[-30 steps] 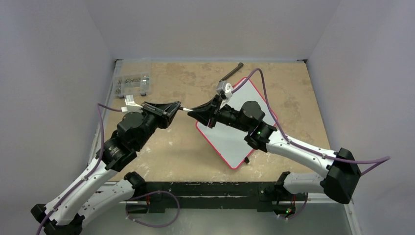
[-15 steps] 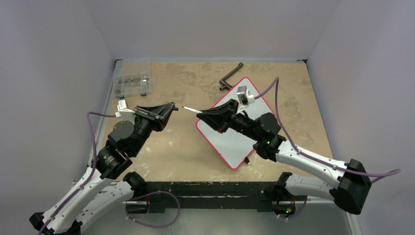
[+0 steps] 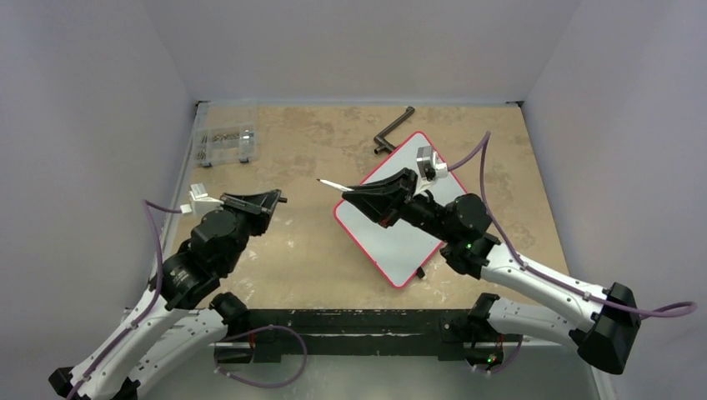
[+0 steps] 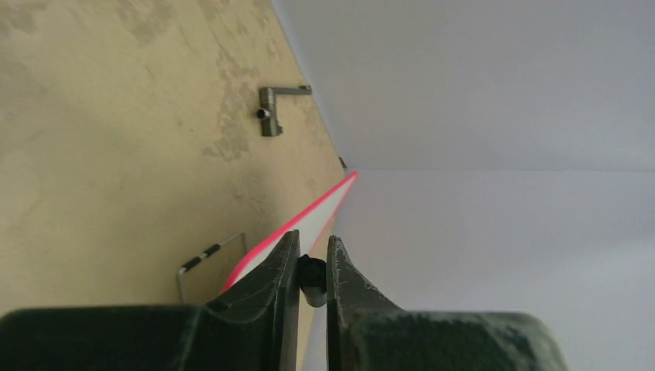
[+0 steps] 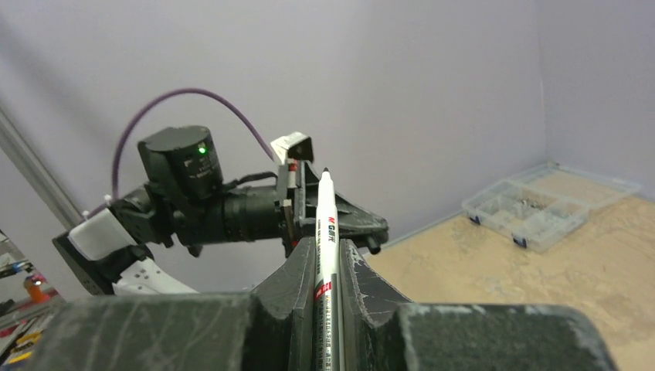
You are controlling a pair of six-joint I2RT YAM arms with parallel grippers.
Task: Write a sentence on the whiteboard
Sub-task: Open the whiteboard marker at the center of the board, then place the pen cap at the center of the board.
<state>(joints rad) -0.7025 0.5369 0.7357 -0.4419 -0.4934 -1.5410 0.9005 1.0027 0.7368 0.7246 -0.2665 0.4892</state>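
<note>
The whiteboard (image 3: 400, 248), pale with a thin red rim, lies tilted on the tan table right of centre; its edge shows as a red line (image 4: 305, 220) in the left wrist view. No sentence shows on its visible surface. My right gripper (image 3: 350, 191) hovers over the board's left corner, shut on a white marker (image 3: 332, 182) whose bare black tip points left. In the right wrist view the marker (image 5: 324, 232) runs up between the right gripper's (image 5: 326, 244) jaws. My left gripper (image 3: 275, 198) is a short gap to the left, shut on the small black marker cap (image 4: 313, 275).
A clear compartment box (image 3: 225, 143) sits at the back left, also seen as the box (image 5: 533, 209) from the right wrist. A black crank-shaped tool (image 3: 392, 128) lies behind the board. A thin wire loop (image 4: 202, 259) lies beside the board's edge. Walls enclose three sides.
The two grippers, joined tip to tip a second ago, have pulled apart. The left drew back left with the cap; the right swung right and up with the uncapped marker.
</note>
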